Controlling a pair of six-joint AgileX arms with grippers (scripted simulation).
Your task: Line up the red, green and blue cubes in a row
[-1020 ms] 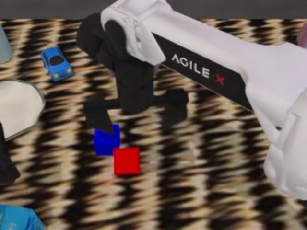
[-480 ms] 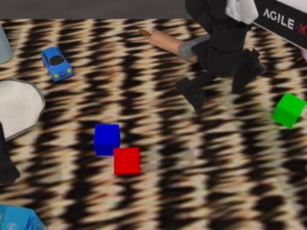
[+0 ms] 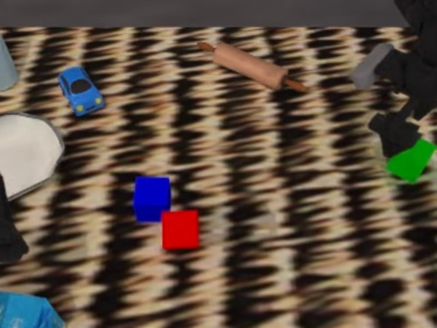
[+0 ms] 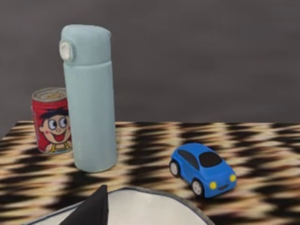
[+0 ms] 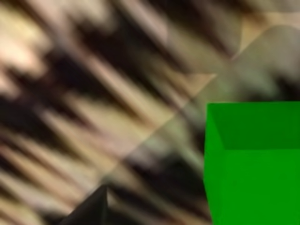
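Green cube (image 3: pixel 412 160) sits alone near the right edge of the surface (image 3: pixel 273 225), well apart from its two partners. The blue cube (image 3: pixel 151 198) and the red cube (image 3: pixel 181 229) lie left of centre, meeting corner to corner, the red one nearer the front and a little to the right.

What has changed: a second ago my right arm reached across to the left half, low over the blue cube. Half a second ago it had swung back past the middle, and now my right gripper (image 3: pixel 399 133) hangs at the far right, directly over the green cube and covering its rear edge. The blue and red cubes have not shifted in that time. My right wrist camera shows the green cube (image 5: pixel 253 161) very close, filling one corner, with nothing pressed against its visible faces. I cannot tell whether these jaws are apart or together.

I judge that two cubes are already placed and the green one is the last to fetch; picking it up comes next.

My left arm (image 3: pixel 8 232) rests parked at the left edge, jaws unreadable. Nearby are a white bowl (image 3: pixel 24 154), a toy car (image 3: pixel 80 90) and, farther back, a rolling pin (image 3: pixel 251 66).
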